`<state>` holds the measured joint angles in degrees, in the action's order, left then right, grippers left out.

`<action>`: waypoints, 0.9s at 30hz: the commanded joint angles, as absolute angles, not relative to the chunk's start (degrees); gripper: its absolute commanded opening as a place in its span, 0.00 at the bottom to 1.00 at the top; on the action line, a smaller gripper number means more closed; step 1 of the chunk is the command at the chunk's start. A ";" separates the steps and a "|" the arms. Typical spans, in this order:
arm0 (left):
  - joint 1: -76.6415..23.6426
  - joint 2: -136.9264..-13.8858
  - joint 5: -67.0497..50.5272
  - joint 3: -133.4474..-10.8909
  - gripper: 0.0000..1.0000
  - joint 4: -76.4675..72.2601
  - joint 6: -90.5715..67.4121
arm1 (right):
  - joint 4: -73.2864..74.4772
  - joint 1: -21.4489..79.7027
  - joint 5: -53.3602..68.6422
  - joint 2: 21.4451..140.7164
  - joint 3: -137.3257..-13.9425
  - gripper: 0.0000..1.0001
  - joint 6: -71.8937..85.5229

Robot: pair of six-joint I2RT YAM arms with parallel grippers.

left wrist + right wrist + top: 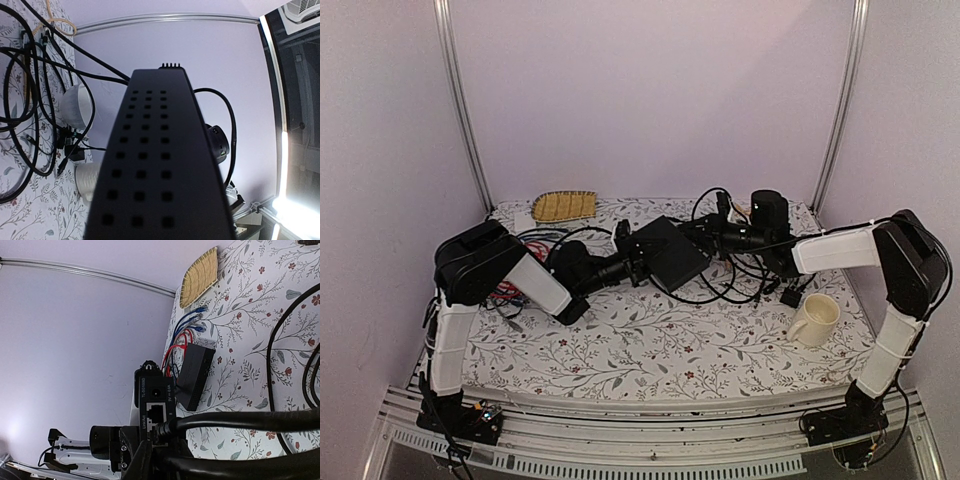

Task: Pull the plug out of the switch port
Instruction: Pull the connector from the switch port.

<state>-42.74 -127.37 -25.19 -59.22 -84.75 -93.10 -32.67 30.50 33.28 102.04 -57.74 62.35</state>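
Note:
The switch (670,252) is a flat black box lifted well off the cloth at the table's middle. My left gripper (632,262) is shut on its left edge. In the left wrist view the switch (150,165), with its rows of vent holes, fills the middle and hides my fingers. My right gripper (705,232) is at the switch's right end. The right wrist view shows the socket face of the switch (155,400). A black plug (164,426) on a thick black cable (250,420) sits in a lower port. My right gripper (162,444) is closed around it.
Loose black cables (735,275) loop behind and to the right of the switch. A cream mug (815,318) stands at the right. A woven tray (565,205) lies at the back left. A second black box (197,372) with red and blue leads lies on the floral cloth.

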 commanded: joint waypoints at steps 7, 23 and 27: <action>-42.97 -127.97 -25.07 -61.70 0.00 -91.32 -93.24 | -34.01 31.01 32.91 103.26 -59.41 0.02 62.40; -42.71 -128.15 -23.20 -60.95 0.00 -93.06 -94.71 | -33.98 30.02 33.70 104.77 -61.74 0.01 62.50; -42.71 -128.14 -22.69 -60.19 0.00 -94.04 -95.07 | -34.16 29.58 33.82 104.77 -61.67 0.01 62.73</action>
